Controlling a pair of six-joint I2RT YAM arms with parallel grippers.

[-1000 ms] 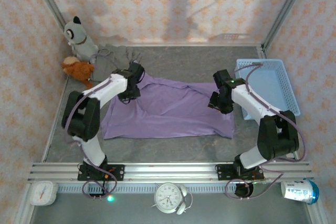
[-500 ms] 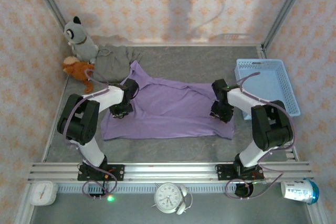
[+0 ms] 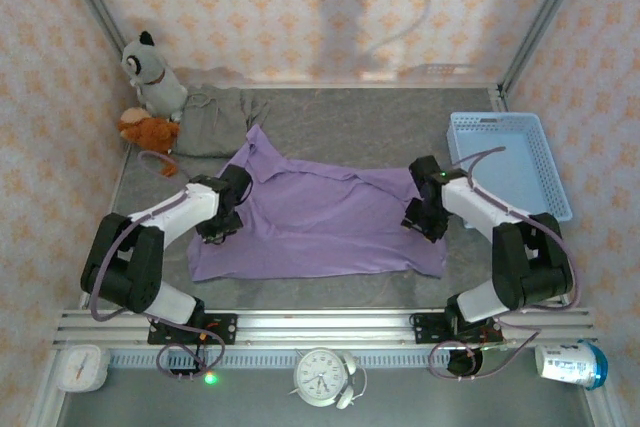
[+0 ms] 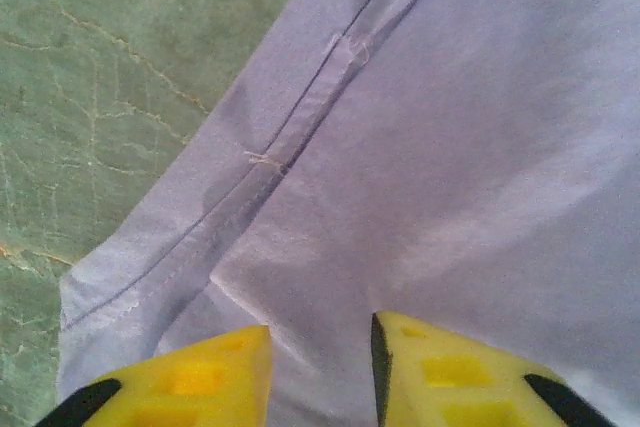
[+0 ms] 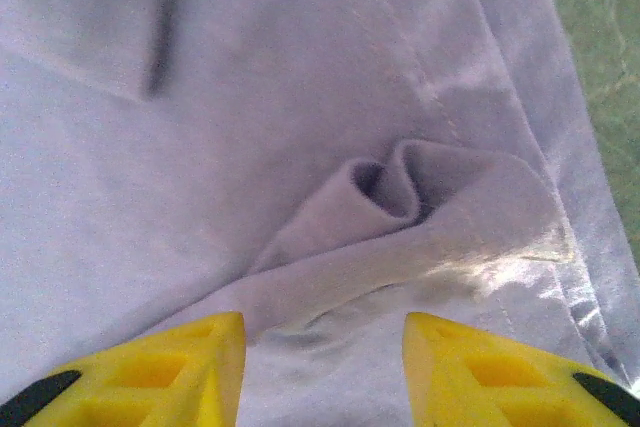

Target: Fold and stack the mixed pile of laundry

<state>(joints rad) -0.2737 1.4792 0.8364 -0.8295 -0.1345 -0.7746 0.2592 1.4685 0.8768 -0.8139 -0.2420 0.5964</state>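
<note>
A large lavender garment [image 3: 320, 222] lies spread almost flat across the middle of the grey table [image 3: 350, 112], with one corner reaching toward the far left. There it touches a small taupe garment [image 3: 210, 119], which lies crumpled near the back left corner. The left gripper [image 3: 222, 215] is low over the lavender cloth's left edge. In its wrist view the left gripper [image 4: 320, 347] has its yellow fingers slightly parted, with a stitched hem just ahead and cloth between them, not clamped. The right gripper [image 3: 425, 215] is low over the right edge. In its wrist view the right gripper [image 5: 325, 337] has its fingers partly open, with a small raised fold of cloth just ahead. A light blue basket [image 3: 510, 162] sits at the right. A grey plush toy [image 3: 152, 72] and an orange plush toy [image 3: 148, 131] sit beside the taupe garment.
</note>
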